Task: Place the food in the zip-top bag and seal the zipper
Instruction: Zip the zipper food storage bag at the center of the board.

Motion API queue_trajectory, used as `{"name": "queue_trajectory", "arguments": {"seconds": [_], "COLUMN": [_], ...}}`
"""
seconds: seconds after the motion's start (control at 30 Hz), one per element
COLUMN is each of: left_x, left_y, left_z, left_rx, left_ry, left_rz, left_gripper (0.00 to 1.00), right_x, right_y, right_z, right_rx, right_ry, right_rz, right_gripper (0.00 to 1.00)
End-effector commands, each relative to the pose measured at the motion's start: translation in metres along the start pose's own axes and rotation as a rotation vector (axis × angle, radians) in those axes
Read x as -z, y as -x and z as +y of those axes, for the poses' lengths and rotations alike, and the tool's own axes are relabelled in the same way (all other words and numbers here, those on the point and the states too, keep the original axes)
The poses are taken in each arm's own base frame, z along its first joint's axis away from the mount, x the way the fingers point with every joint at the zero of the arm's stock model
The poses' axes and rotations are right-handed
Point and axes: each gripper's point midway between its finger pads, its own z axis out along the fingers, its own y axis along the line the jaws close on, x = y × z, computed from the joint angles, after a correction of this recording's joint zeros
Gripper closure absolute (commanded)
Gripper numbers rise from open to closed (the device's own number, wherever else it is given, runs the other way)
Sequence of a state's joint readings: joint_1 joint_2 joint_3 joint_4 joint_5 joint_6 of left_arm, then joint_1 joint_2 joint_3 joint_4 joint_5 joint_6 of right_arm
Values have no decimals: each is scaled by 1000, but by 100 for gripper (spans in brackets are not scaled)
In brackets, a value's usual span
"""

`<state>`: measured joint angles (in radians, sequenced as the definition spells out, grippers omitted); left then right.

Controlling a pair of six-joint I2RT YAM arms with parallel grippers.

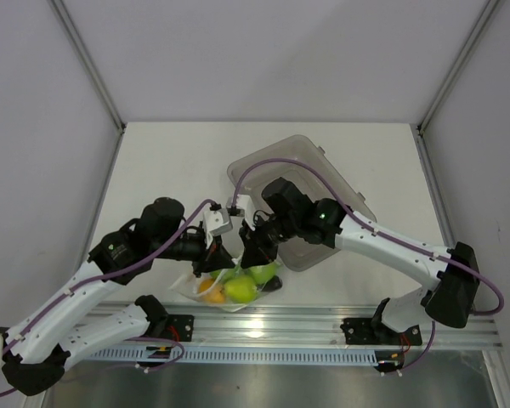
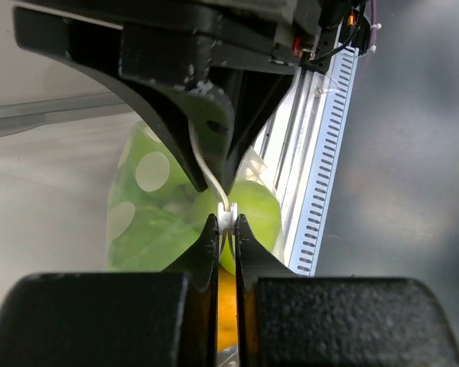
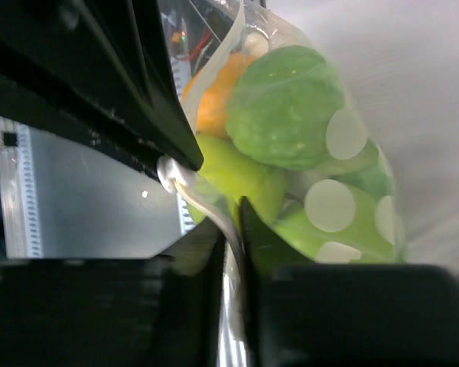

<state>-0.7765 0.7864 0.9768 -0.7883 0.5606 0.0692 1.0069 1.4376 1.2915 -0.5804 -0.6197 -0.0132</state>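
My left gripper (image 1: pixel 215 253) and my right gripper (image 1: pixel 252 248) were both pinched tight on the zipper (image 2: pixel 212 180), which ran side to side between them, with the zip-top bag (image 1: pixel 185 291) of food (image 1: pixel 240 289) just under them by the middle of the desk's near edge.

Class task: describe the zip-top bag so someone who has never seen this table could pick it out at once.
Start at the near edge of the white table. There the left gripper and the right gripper pinch the top of the zip-top bag. Unlike the rigid grey bin behind it, it is clear, crinkly and stuffed with green and orange toy produce.
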Motion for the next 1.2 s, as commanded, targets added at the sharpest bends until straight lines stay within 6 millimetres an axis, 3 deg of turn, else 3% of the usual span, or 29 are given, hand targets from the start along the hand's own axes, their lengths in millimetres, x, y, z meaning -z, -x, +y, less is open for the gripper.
{"name": "queue_trajectory", "arguments": {"seconds": [0.0,0.03,0.2,0.33,0.5,0.87,1.0,1.03,1.07,1.13,1.17], "left_x": [0,0,-1,4,8,25,24,23,24,22,21], "left_y": [13,11,6,-2,-16,-16,-4,-3,1,2,2], "left_z": [-4,-3,10,34,46,45,15,12,6,-2,-3], "left_rx": [-24,-20,8,54,96,173,118,108,104,100,96], "left_ry": [-24,-19,57,209,293,363,199,173,145,94,84], "left_rz": [-54,-50,-35,-10,11,-38,-93,-89,-88,-81,-82], "left_gripper": [99,99,99,99,99,99,99,99,99,99,99], "right_x": [-7,-7,-5,19,42,62,63,63,63,68,69], "right_y": [13,13,9,14,14,-9,-2,-1,-3,17,19], "right_z": [2,2,-14,-36,-29,-49,-34,-35,-31,-18,-15], "right_rx": [0,-3,-39,-107,-130,-221,-175,-164,-162,-65,-50], "right_ry": [17,17,-68,-133,-115,-159,-100,-113,-120,-124,-130], "right_rz": [-42,-43,-67,-164,-243,-291,-288,-272,-240,-252,-241], "right_gripper": [93,100,100,100,100,100,99,88,63,29,21]}}
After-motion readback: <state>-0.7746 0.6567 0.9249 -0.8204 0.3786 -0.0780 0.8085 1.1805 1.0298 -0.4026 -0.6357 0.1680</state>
